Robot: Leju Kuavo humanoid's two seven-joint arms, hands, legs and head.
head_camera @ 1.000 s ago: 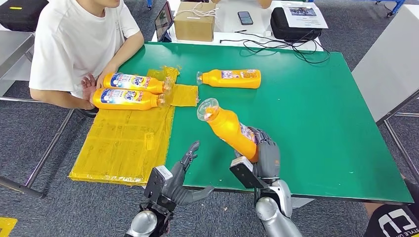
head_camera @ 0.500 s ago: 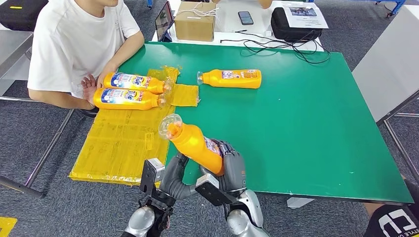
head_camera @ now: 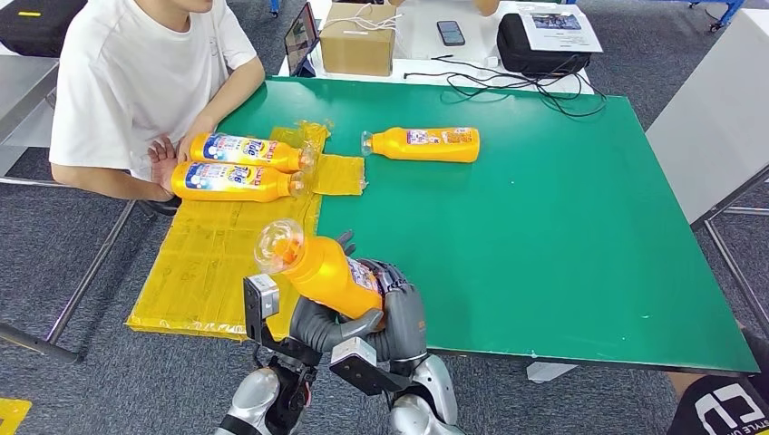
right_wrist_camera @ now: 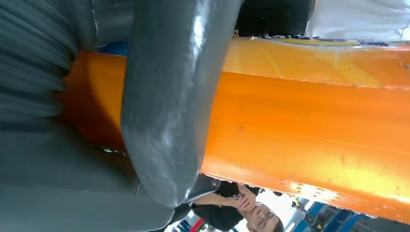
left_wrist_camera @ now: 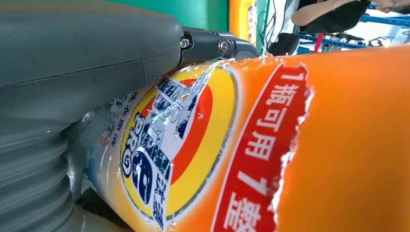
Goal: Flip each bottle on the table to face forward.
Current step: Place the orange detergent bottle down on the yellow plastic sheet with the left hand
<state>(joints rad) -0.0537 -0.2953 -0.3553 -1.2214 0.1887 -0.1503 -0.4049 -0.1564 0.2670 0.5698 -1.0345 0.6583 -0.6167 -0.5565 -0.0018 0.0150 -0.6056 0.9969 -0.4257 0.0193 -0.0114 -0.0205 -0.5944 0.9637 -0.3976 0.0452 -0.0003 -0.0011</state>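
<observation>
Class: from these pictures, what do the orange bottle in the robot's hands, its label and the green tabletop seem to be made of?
Orange bottle: probably glossy plastic; smooth sheen, clear cap.
Its label: seemingly thin printed film or paper; the edge is torn and ragged.
Green tabletop: a matte, even surface, possibly a rubber or vinyl mat; the look leaves it open.

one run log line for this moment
held: orange bottle, off table | right hand: grips base | left hand: touches underside | lying: two bottles on yellow sheet, one on green table
</observation>
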